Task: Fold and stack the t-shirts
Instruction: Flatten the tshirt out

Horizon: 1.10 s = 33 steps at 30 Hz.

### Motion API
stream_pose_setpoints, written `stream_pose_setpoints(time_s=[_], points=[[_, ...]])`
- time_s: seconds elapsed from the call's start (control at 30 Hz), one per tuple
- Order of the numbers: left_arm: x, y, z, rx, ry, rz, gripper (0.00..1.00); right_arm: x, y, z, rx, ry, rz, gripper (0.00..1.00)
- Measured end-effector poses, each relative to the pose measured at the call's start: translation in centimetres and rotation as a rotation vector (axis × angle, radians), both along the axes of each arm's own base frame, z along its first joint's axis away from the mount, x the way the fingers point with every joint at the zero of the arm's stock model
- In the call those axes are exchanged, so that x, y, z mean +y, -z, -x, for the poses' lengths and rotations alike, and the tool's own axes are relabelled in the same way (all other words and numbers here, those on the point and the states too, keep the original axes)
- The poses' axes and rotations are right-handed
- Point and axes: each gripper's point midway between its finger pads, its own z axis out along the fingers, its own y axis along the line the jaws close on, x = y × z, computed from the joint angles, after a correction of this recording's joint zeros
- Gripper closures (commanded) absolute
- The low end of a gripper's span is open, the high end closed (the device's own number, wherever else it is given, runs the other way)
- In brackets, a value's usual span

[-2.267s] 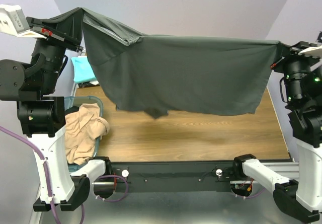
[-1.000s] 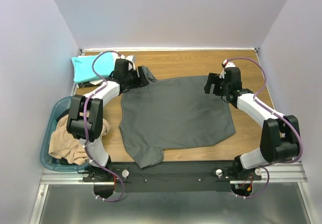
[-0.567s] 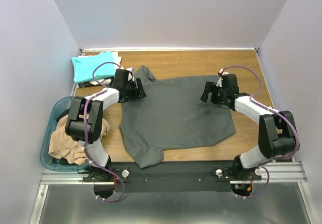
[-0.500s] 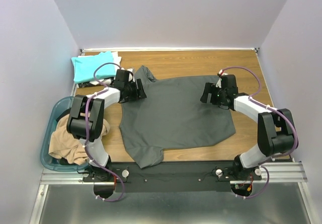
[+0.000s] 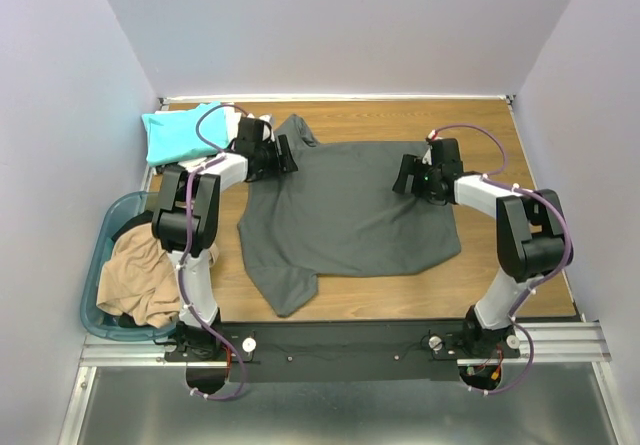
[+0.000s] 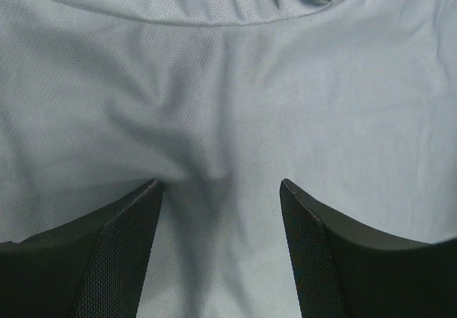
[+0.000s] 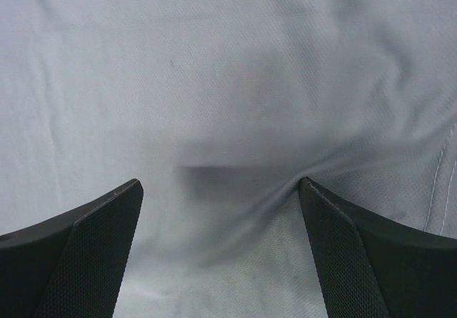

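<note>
Dark grey t-shirt (image 5: 345,210) was hanging between the arms a couple seconds back, now it's flat mid-frame on the desk (image 5: 500,265). Left end effector (image 5: 282,156) and right end effector (image 5: 406,176) both spread wide on its upper corners, so I'd guess folding's next.

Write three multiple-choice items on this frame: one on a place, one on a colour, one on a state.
1. Where is the tan shirt?
A. in the basket
B. at the far right corner
C. hanging on the wall

2. What colour is the folded shirt at the far left corner?
A. red
B. teal
C. black

3. How does the left pincer stand?
A. shut on a lifted sleeve
B. out of view
C. open over the grey shirt

Key:
1 A, it lies heaped inside the basket's rim.
2 B, the top view shows it teal.
3 C, the left wrist view shows grey cloth between spread fingers.
</note>
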Motion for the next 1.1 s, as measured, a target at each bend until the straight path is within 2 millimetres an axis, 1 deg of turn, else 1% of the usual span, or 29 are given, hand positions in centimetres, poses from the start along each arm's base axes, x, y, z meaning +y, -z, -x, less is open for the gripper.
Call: stream_pose_setpoints(time_s=[0.07, 0.1, 0.13, 0.17, 0.23, 0.37, 0.5, 0.67, 0.73, 0.77, 0.83, 0.87, 0.97, 1.03, 1.1], points=[[-0.1, 0.0, -1.1, -0.002, -0.003, 0.002, 0.25, 0.2, 0.0, -1.1, -0.005, 0.002, -0.004, 0.04], [-0.1, -0.2, -2.1, -0.01, -0.006, 0.004, 0.25, 0.4, -0.1, -1.8, -0.013, 0.003, -0.005, 0.04], [0.0, -0.1, -2.5, -0.007, -0.009, 0.004, 0.24, 0.5, -0.2, -2.6, -0.02, 0.003, -0.007, 0.04], [0.0, -0.2, -3.3, -0.01, -0.015, 0.007, 0.24, 0.6, -0.2, -3.1, -0.024, 0.003, -0.008, 0.04], [0.1, -0.2, -4.1, -0.015, -0.02, 0.008, 0.25, 0.8, -0.2, -4.2, -0.032, 0.002, -0.009, 0.04], [0.3, -0.2, -4.1, -0.008, -0.019, 0.002, 0.25, 1.4, -0.4, -6.6, -0.042, -0.002, -0.015, 0.04], [0.6, -0.5, -4.0, 0.014, -0.016, -0.011, 0.25, 1.5, -0.6, -6.9, -0.022, -0.006, -0.015, 0.04], [0.8, -1.5, -4.2, 0.015, -0.017, -0.027, 0.25, 1.4, -0.9, -6.2, 0.01, -0.009, -0.007, 0.04], [1.0, -2.1, -4.0, 0.012, -0.018, -0.039, 0.25, 1.3, -1.5, -5.8, 0.012, -0.008, -0.007, 0.04], [1.2, -2.6, -3.8, 0.011, -0.018, -0.045, 0.25, 1.2, -2.1, -5.4, 0.01, -0.008, -0.008, 0.04], [1.3, -3.5, -3.6, -0.004, -0.019, -0.046, 0.25, 1.0, -4.0, -4.6, -0.014, -0.003, -0.015, 0.04], [1.4, -4.3, -3.3, -0.017, -0.02, -0.048, 0.25, 1.0, -4.8, -4.1, -0.026, 0.002, -0.02, 0.04], [1.3, -6.2, -2.1, -0.051, -0.017, -0.045, 0.25, 0.5, -7.4, -1.9, -0.066, 0.023, -0.037, 0.04], [1.1, -6.5, -0.6, -0.056, -0.01, -0.045, 0.25, 0.0, -8.2, 0.0, -0.068, 0.047, -0.045, 0.04], [0.7, -6.1, 0.9, -0.047, 0.002, -0.045, 0.25, -0.4, -8.3, 1.8, -0.056, 0.067, -0.046, 0.04]])
